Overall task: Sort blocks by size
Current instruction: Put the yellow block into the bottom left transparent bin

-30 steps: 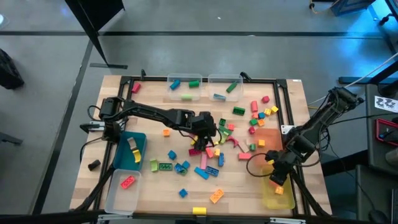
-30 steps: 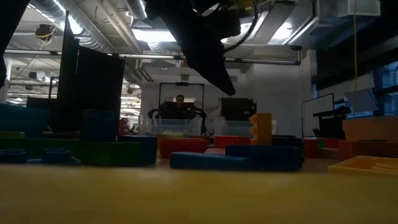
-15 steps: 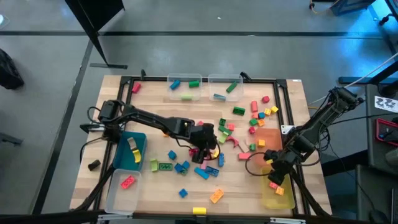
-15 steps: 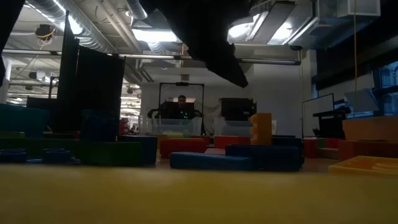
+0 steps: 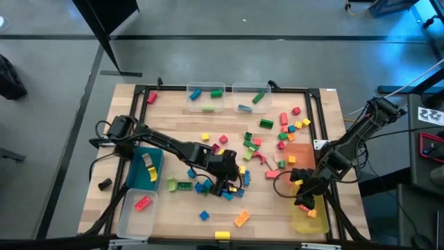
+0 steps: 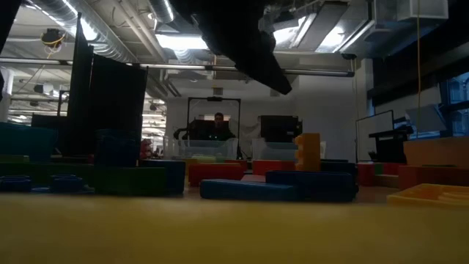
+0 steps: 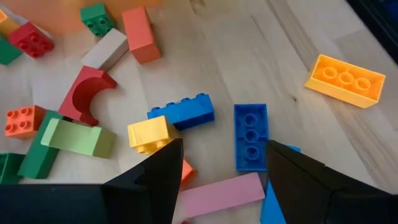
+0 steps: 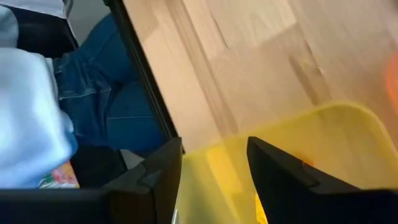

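Dozens of coloured blocks (image 5: 257,149) lie scattered on the wooden table. My left gripper (image 5: 223,186) hangs open over the cluster near the table's middle. In the left wrist view its fingertips (image 7: 224,146) stand either side of a blue three-stud brick (image 7: 250,137) and a pink bar (image 7: 221,190), touching neither. A yellow block (image 7: 149,132) and another blue brick (image 7: 183,112) lie just beyond. My right gripper (image 5: 302,203) hangs open at the near right, above the yellow bin (image 5: 313,221), with nothing between its fingers (image 8: 214,142).
A blue bin (image 5: 142,170) and a clear bin (image 5: 135,212) holding a red block stand near left. Two clear bins (image 5: 206,97) (image 5: 251,97) stand at the far edge. An orange bin (image 5: 300,154) sits right. A person's jeans (image 8: 106,87) show beyond the table's edge.
My left gripper has swung toward the table's near edge, from the middle cluster to the blocks nearer the front, staying open. My right gripper has rolled and tipped at the wrist while staying over the yellow bin.
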You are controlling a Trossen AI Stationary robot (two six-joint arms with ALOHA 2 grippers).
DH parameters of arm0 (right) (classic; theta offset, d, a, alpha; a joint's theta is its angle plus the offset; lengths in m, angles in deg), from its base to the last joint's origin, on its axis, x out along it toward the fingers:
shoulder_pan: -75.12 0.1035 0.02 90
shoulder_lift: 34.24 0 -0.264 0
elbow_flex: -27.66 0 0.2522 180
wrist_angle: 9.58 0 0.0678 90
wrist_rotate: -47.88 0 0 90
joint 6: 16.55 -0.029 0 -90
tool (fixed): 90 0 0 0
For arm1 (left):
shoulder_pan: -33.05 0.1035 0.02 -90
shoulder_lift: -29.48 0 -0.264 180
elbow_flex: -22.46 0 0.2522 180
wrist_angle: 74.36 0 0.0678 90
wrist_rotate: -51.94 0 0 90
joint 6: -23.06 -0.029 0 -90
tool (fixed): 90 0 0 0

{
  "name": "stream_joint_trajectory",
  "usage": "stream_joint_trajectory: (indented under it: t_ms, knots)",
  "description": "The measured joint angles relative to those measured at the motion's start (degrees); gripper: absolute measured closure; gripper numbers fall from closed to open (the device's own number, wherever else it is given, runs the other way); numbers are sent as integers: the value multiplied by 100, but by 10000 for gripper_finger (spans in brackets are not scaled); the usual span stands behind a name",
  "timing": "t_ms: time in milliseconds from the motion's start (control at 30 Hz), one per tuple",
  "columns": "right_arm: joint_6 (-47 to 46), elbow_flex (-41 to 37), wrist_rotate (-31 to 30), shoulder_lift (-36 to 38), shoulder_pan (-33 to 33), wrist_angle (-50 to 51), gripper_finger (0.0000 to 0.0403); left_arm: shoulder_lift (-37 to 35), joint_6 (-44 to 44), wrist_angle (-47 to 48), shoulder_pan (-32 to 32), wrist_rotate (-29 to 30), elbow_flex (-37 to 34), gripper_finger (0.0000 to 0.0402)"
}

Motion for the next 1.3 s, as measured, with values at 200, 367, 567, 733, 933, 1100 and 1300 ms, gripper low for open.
stream_joint_trajectory:
  t_ms: [200,367,567,733,933,1100,1300]
  knots:
    - [569,0,-421,0,-1,9,221,0,-73,-4,-74,230,-1,192]
    - [904,0,-1305,0,0,-85,221,22,53,-198,65,287,-3,192]
    - [1439,0,-2868,0,-4,-160,221,116,-30,-185,269,293,-10,192]
    - [1669,0,-3028,-10,-2,-153,221,285,177,-638,448,292,-3,192]
    - [1717,2,-3028,-45,-2,-126,221,523,352,-820,554,296,-8,192]
    - [1719,2,-3028,-59,-2,-112,221,704,385,-980,550,291,-4,192]
    - [1719,2,-3028,-59,-2,-110,221,813,463,-941,549,271,-8,192]
